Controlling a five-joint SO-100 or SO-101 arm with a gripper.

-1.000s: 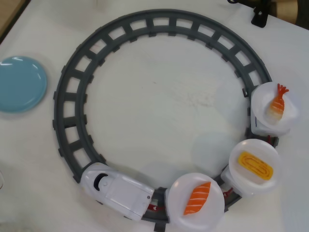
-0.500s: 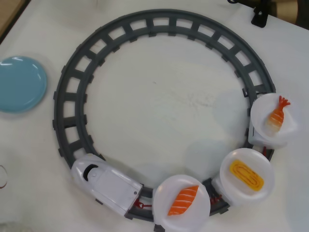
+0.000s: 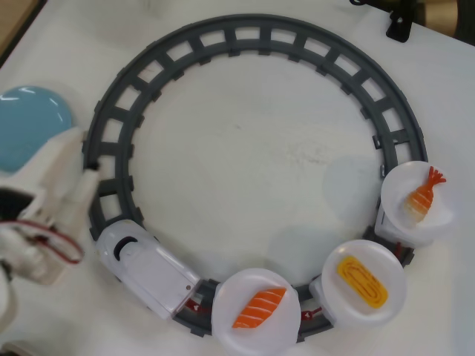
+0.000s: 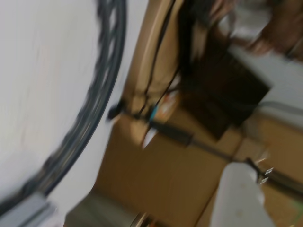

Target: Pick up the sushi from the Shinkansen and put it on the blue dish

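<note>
In the overhead view the sushi [image 3: 423,194], a shrimp piece with a red tail, rides on the last white plate car [image 3: 438,219] at the right of the track. The white Shinkansen [image 3: 145,265] sits at the lower left of the grey ring track [image 3: 245,37]. The blue dish [image 3: 26,122] lies at the far left, partly covered by my white arm. My gripper [image 3: 80,182] reaches in from the left edge, close to the train's nose and far from the sushi; its jaws are not distinguishable. The wrist view is blurred and shows a stretch of track [image 4: 102,94] on the table and clutter beyond its edge.
Two other plate cars carry a salmon slice [image 3: 258,308] and a yellow egg piece [image 3: 361,282]. A black clamp [image 3: 399,26] stands at the top right. The table's edge [image 3: 15,26] runs at the top left.
The train has run on along the track, its nose moving left and up, the plates following. My arm has come in from the left and now covers part of the blue dish.
</note>
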